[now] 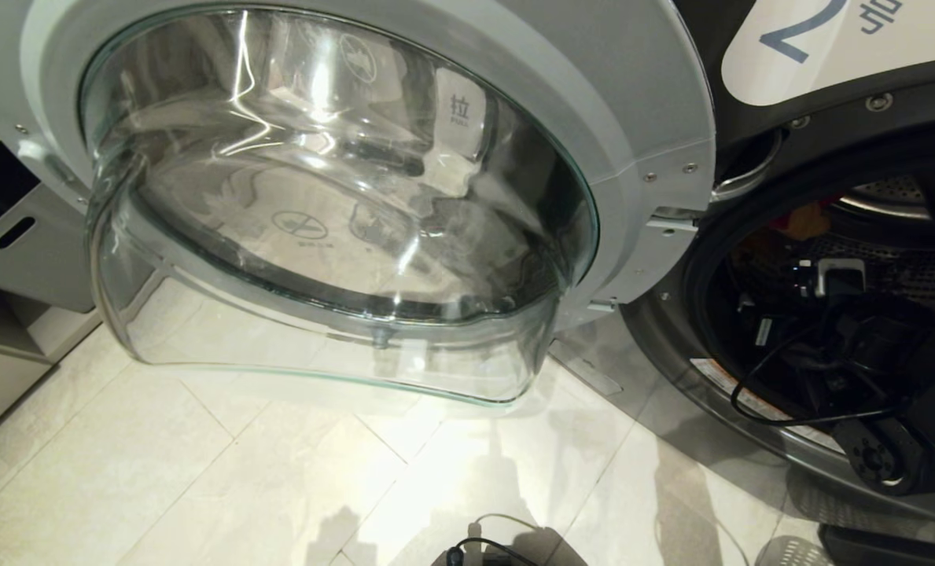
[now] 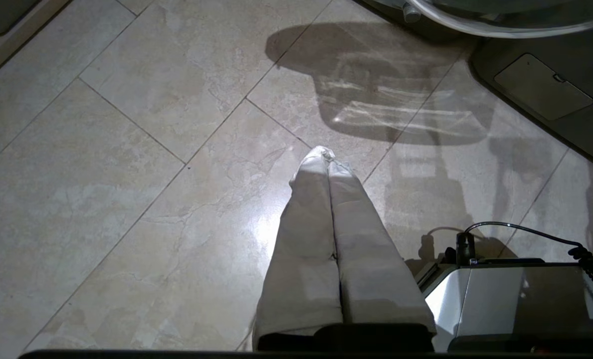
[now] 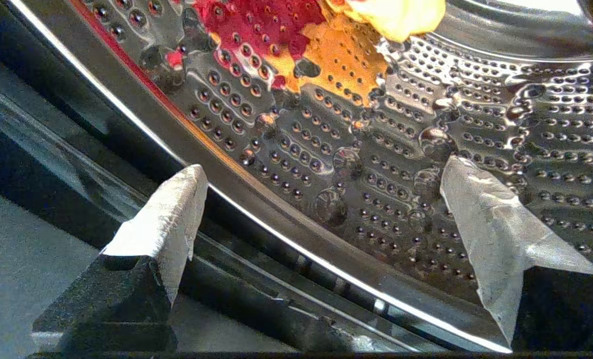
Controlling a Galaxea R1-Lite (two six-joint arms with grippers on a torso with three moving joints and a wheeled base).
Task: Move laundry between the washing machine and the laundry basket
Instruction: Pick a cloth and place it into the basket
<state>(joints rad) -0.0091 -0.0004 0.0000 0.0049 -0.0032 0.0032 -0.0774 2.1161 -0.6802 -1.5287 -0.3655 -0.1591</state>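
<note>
Washing machine [image 1: 750,369]: dark grey front-loader at the right of the head view, mouth uncovered, a white label with a large "2" above it.
Door [image 1: 341,212]: round glass bowl in a grey rim, swung out wide to the left of the mouth and filling the upper left of the head view.
Floor [image 1: 200,472]: pale stone tiles below the door.
Drum [image 3: 426,149]: shiny perforated steel, seen close in the right wrist view.
Right arm [image 1: 868,362]: black, with a looping cable, reaching into the mouth.
Laundry [image 3: 256,20]: inside the drum; bright red cloth with a pale yellow piece beside it, lying ahead of the right end effector and apart from it.
Right end effector [image 3: 321,184]: just inside the drum's lip, fingers spread wide, nothing between them.
Left end effector [image 2: 328,162]: pointing only slightly downward over bare floor tiles, fingers pressed together, holding nothing.
</note>
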